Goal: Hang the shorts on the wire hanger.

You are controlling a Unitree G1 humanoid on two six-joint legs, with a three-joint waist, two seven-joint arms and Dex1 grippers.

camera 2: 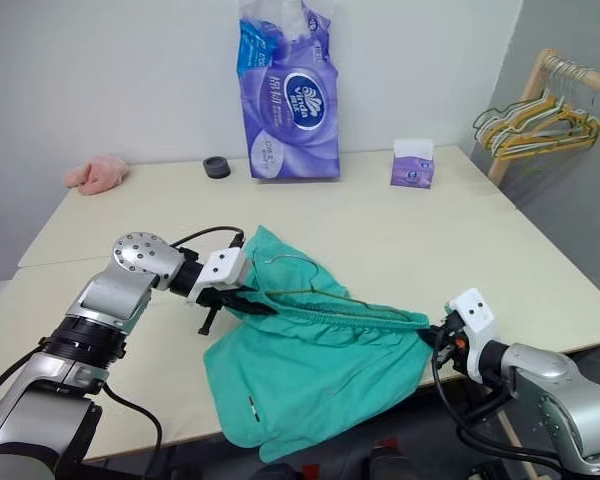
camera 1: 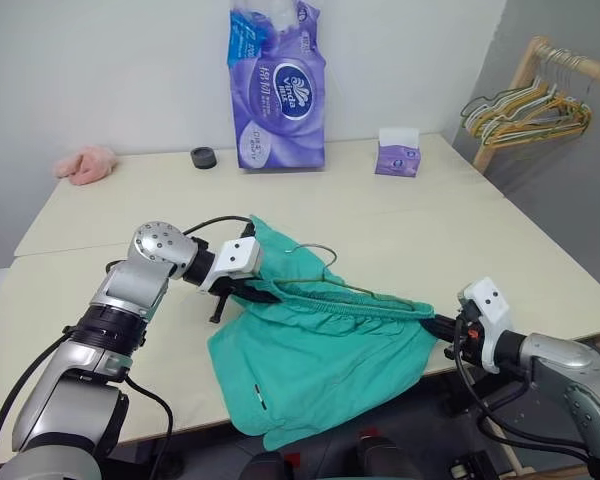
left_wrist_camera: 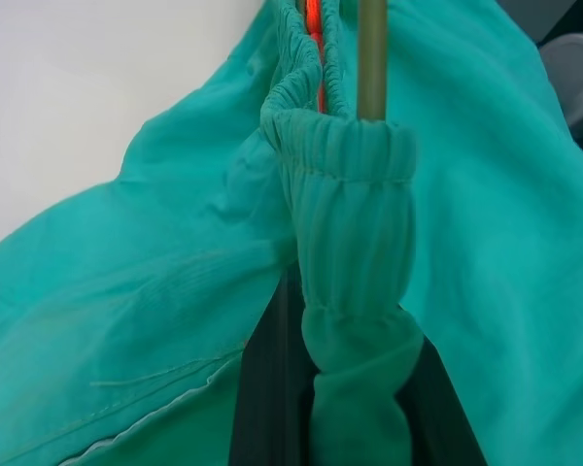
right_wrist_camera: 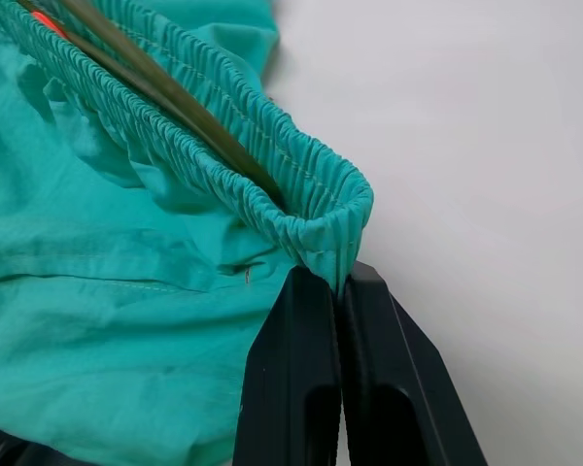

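The teal-green fabric shorts stretch over the near edge of the pale counter, the thin olive-grey wire hanger inside the waistband; left tool and right tool each clench a waistband end.

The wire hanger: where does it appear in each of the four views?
Left eye: wire hanger, centre, hook above the shorts.
Right eye: centre, the same.
Left wrist: straight wire entering the waistband.
Right wrist: wire inside the waistband.
Shared landmark: the gathered waistband.
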